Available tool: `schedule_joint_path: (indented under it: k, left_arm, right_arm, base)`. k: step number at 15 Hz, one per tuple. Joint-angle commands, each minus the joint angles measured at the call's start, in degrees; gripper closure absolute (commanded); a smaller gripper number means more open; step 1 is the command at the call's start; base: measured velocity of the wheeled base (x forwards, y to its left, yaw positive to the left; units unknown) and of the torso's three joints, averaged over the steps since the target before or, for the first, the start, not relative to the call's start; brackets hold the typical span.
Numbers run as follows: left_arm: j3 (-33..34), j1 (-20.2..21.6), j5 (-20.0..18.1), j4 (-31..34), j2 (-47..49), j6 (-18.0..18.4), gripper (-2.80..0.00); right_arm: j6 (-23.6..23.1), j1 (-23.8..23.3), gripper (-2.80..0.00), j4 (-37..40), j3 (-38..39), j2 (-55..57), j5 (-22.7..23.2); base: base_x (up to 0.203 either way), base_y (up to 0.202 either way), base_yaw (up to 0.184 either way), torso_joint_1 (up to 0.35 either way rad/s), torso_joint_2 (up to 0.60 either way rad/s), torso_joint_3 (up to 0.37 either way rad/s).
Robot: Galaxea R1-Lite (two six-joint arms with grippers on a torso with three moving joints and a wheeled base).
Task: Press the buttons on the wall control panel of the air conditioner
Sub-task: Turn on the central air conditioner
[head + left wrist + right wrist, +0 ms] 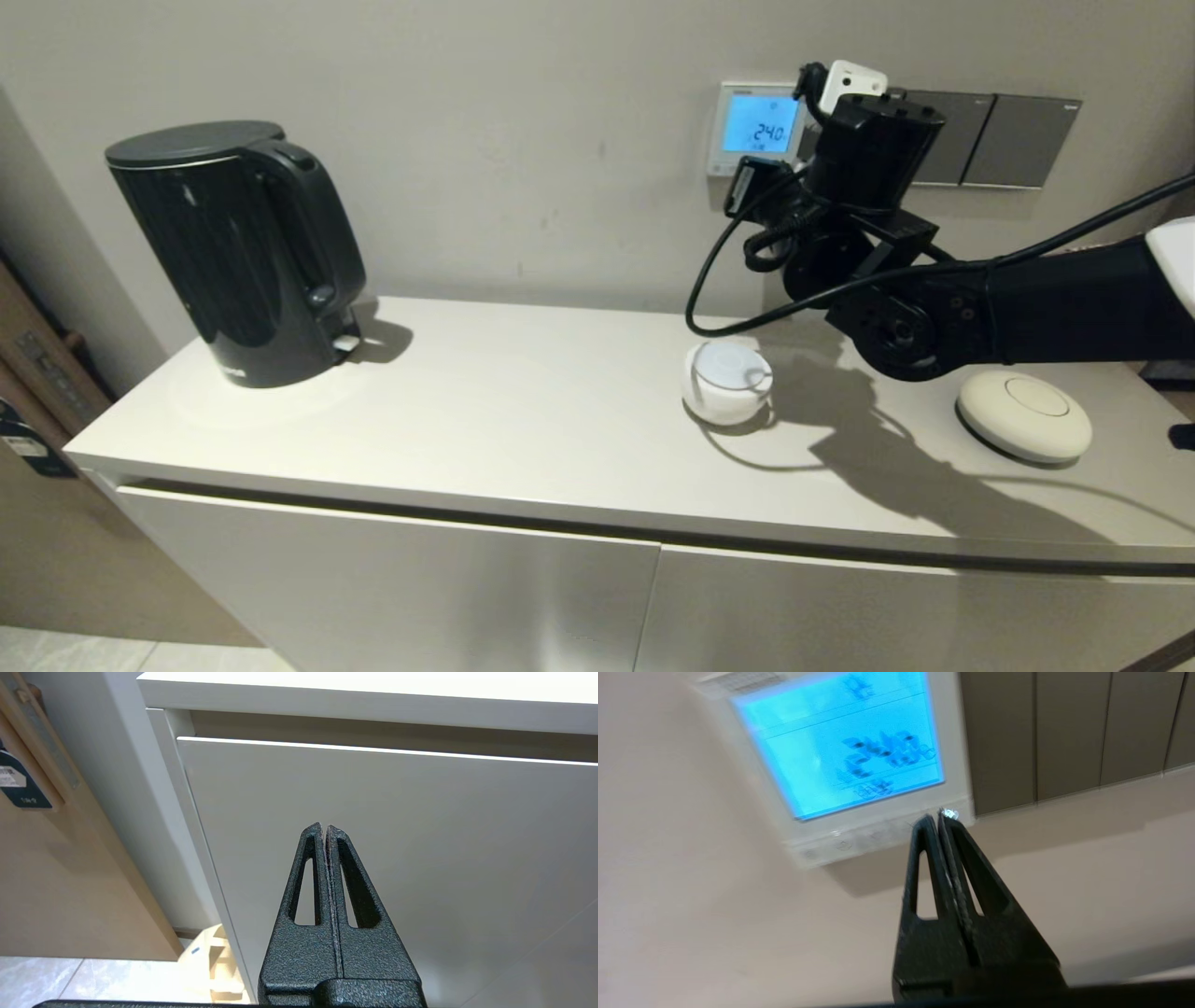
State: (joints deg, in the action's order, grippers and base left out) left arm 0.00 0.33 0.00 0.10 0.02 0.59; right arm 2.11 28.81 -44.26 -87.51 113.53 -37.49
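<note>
The wall control panel [758,126] is a small white-framed thermostat with a blue-lit screen reading 24.0. In the right wrist view the panel [840,751] fills the upper part, with the row of tiny pale buttons [850,841] along its bottom edge. My right gripper [937,815] is shut and empty, its tips at the right end of that button row. I cannot tell whether they touch it. In the head view the right wrist hides the tips. My left gripper [324,827] is shut and empty, parked low in front of a cabinet door.
Dark grey switch plates [990,140] sit on the wall right of the panel. On the white cabinet top [523,411] stand a black kettle [238,247] at the left, a small white round device [728,378] below the panel and a cream disc [1024,413] at the right.
</note>
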Motion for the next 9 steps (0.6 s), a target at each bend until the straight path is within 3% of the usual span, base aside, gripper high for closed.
schedule_joint_path:
  k: [1,9]
  left_arm:
    - [0.0,0.02,0.0,-0.01,0.06,0.02,0.0]
    - [0.0,0.02,0.0,-0.01,0.06,0.02,0.0]
  right_arm:
    - [0.0,1.2,0.0,-0.21,0.82,-1.99,-0.26]
    - [-0.09,1.95,0.0,-0.3,1.03,-1.99,-0.31]
  base:
    - [0.0,0.0,0.0,0.0,0.0,0.0]
    - [0.0,0.0,0.0,0.0,0.0,0.0]
